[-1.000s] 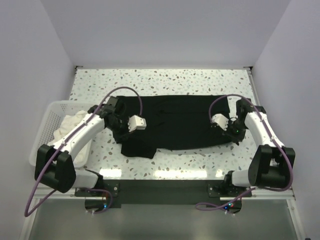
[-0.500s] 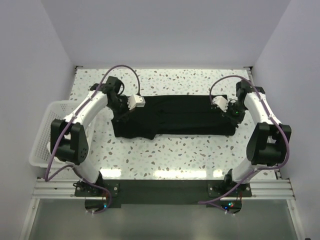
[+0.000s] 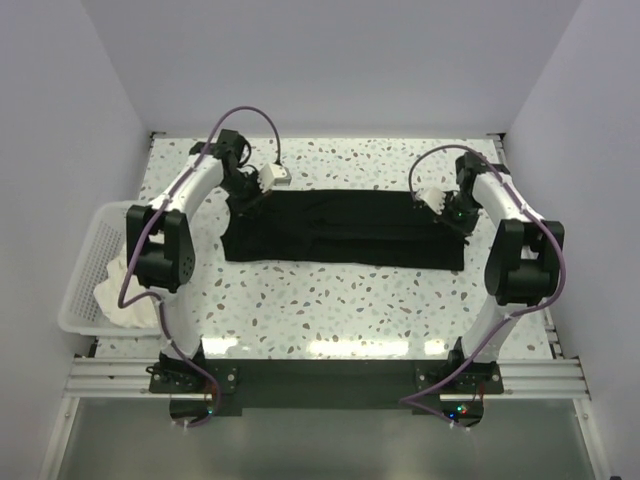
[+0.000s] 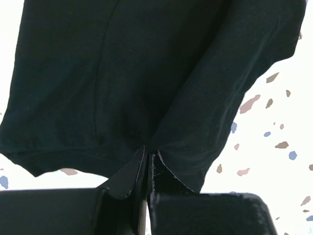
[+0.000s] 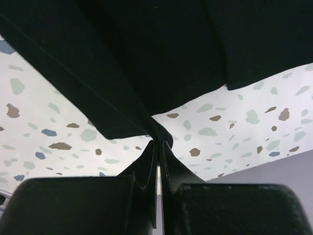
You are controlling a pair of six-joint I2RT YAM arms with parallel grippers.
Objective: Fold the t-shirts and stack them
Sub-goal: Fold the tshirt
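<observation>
Top external view: table w/ speckled top. The black t-shirt lies across its far half as a long, flat band, running nearly from the left side to the right side, clear of the far edge. Looks already doubled lengthwise. The left end is a bit lumpy, prob. a sleeve tucked in.

The basket hangs at the table's left edge w/ the white t-shirt bunched inside, untouched.

Left gripper: jaws clamped tight on a thin pinch of black fabric at the band's far-left corner. Right gripper: same, nipping the middle of the right end. In both wrist views the cloth fans out taut from the pinch.

Judged step: setting down the lengthwise fold. To do it well:
- Move both arms in step so the far edge lies parallel to the table's far edge, no skew.
- Hold light tension btwn the two pinches. Too much drags the band, too little leaves a sag mid-span.
- Lower the pinched parts onto the surface before letting go, else they curl back.
- Pinches are small, so go slow; a jerk could slip the hem.
- Check the left end lines up, esp. the sleeve, before the crosswise fold.
</observation>
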